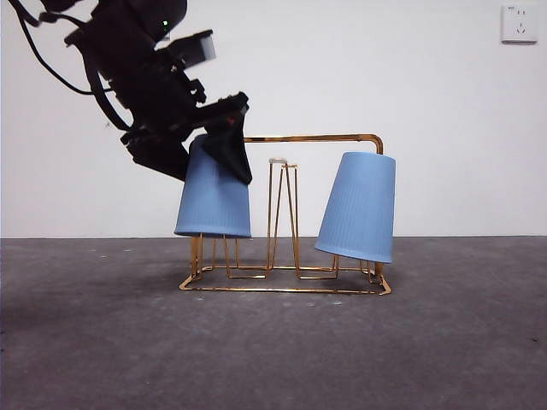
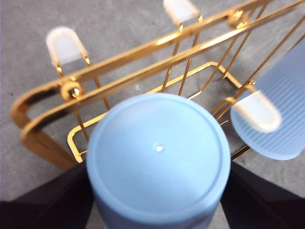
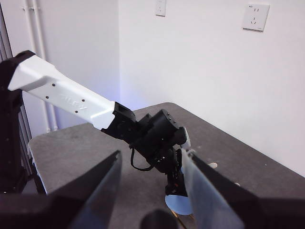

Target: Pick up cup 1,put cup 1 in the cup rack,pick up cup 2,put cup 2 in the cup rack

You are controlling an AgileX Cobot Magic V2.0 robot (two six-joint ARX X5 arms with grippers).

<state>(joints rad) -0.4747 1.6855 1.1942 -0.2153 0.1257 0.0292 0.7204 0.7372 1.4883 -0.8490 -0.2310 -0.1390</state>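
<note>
— Where is the left claw (image 1: 224,149) standing, and what is it doing?

— It is reaching in from the upper left of the front view, its jaws clamping the closed top of a blue cup (image 1: 214,196) from both sides. That cup is sitting upside down over the left end of the gold wire rack (image 1: 286,282), roughly upright.

— And the other cup?

— The second blue cup (image 1: 359,207) is hanging upside down on the rack's right end, tilting, with no claw touching it. The rack is standing on the grey desk (image 1: 273,350), and white-tipped pegs (image 2: 66,44) are showing bare behind the frame.

— The right claw (image 3: 150,186)?

— It is waiting high above the desk, jaws apart, holding nothing and looking down on the left arm (image 3: 71,98).
</note>
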